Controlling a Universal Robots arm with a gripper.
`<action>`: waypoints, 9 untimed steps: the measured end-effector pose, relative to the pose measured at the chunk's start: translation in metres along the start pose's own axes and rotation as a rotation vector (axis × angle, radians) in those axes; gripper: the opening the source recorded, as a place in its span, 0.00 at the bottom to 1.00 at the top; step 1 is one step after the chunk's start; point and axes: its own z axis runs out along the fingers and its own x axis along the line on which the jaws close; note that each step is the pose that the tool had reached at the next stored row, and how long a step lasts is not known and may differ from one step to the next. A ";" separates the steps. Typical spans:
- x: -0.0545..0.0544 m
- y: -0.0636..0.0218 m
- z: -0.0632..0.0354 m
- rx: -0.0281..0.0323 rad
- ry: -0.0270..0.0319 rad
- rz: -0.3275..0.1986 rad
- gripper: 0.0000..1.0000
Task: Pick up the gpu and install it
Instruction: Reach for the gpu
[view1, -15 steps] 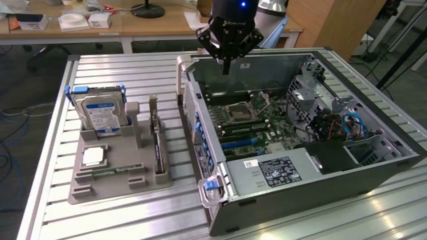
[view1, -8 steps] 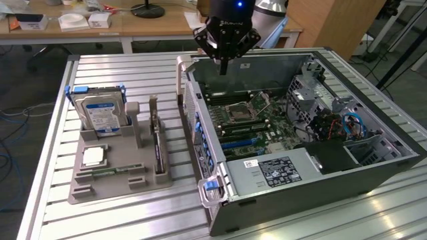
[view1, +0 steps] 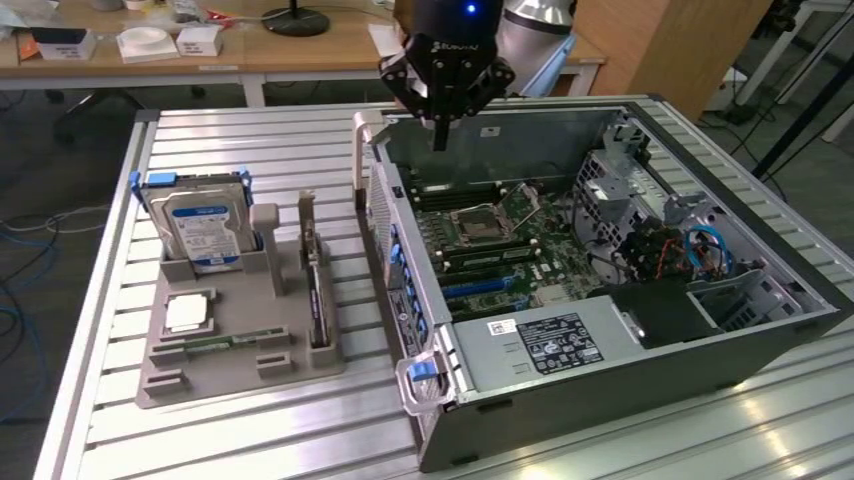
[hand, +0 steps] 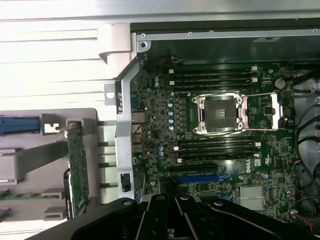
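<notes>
- The gripper (view1: 439, 140) hangs with its fingers pressed together and nothing between them, above the motherboard in the open computer case (view1: 747, 345).
- The gpu (view1: 318, 290) stands on edge in the grey holder (view1: 227, 375), outside the case, off to one side of the gripper and well below it.
- Risk: with the fingers together, coming down on the card would strike its top edge instead of straddling it.
- Risk: the card is very thin and sits in a narrow groove. An off-centre or slanted grip would likely tip it or let it twist in the fingers.
- Risk: the case wall stands between gripper and card, and the hard drive (view1: 203, 230) sits just beyond the card, so a low sideways path could clip either.
- Risk: under the gripper lie the open processor socket (hand: 220, 114) and the blue slot (hand: 197, 177). A card seated crooked could bend its contact edge or hit nearby parts.
- Writing: "DELL" is printed in white on the motherboard (hand: 150, 125), beside that slot.
- The gripper's body carries lettering that appears to read "ROBOTIQ".
- The print on the hard drive's blue-white label and on the white sticker (view1: 550, 345) is too small to read.
</notes>
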 end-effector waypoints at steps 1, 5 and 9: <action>0.001 -0.0001 0.0000 0.0000 0.0000 0.000 0.11; 0.003 -0.0003 0.0000 0.0001 0.0001 0.000 0.11; 0.006 -0.0005 0.0001 0.0001 0.0001 0.000 0.11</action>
